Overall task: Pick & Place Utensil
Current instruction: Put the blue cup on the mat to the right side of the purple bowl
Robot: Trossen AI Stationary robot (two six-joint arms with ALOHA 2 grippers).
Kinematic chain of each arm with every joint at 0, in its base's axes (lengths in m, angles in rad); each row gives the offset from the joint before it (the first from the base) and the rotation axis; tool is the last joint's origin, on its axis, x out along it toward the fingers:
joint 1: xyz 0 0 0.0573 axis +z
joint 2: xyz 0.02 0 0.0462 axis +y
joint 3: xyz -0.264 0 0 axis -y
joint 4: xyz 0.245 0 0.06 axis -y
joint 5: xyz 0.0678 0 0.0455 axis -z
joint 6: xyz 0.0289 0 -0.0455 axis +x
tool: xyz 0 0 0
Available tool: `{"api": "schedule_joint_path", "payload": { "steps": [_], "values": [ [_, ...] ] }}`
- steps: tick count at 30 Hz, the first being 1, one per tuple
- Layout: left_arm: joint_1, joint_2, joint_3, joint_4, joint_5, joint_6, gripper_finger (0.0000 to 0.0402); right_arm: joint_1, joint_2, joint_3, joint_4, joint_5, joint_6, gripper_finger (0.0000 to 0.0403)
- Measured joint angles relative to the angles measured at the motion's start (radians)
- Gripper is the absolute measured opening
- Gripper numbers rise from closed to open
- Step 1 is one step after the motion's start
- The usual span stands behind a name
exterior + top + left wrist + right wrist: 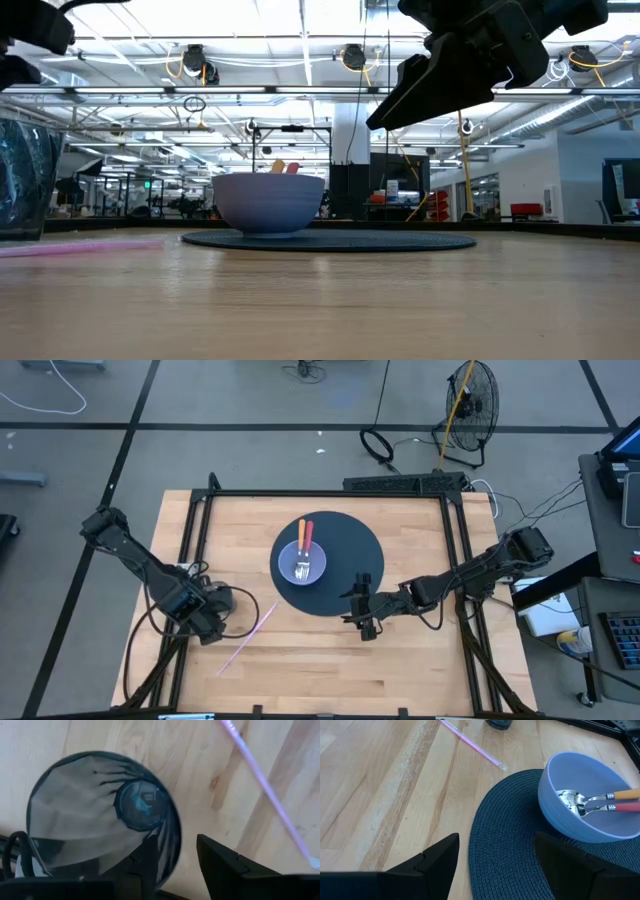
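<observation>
Dark fingers of the right gripper [495, 865] filled the near edge of the right wrist view, spread wide, nothing between them. It hovered over the edge of the round dark placemat [355, 550], on the side away from the bowl.

Blue bowl [587, 802] sat on the placemat. Two utensils already lay inside it: one orange-handled [625, 794], one red-handled [620, 807], heads down, handles propped over the rim. That part looked done.

Pink straw [248, 637] lay flat on the bare table [330, 670], between the placemat and the left arm. Probably the item left to move, though the task line does not say.

Left gripper [205, 622] sat low near the left table edge, over a clear dark cup [100, 815]. One finger appeared inside the cup and one outside; whether they were pinching the wall could not be told.

Room: open wood around the straw. Cup and left arm were close at its one end, placemat rim close at the other. A flat-lying straw would likely be awkward to pinch.
</observation>
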Motion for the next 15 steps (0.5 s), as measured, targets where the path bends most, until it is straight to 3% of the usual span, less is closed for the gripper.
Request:
{"api": "schedule_joint_path", "payload": {
  "steps": [5, 10, 15],
  "values": [
    [0.000, 0.000, -0.014, 0.000, 0.017, 0.001, 0.0089, 0.000, 0.000, 0.000, 0.000, 0.000, 0.000, 0.0254],
    [0.000, 0.000, -0.014, 0.001, 0.017, 0.021, 0.0018, 0.000, 0.000, 0.000, 0.000, 0.000, 0.000, 0.0254],
    [0.000, 0.000, -0.014, 0.000, 0.017, 0.027, 0.0017, 0.000, 0.000, 0.000, 0.000, 0.000, 0.000, 0.0254]
  ]
}}
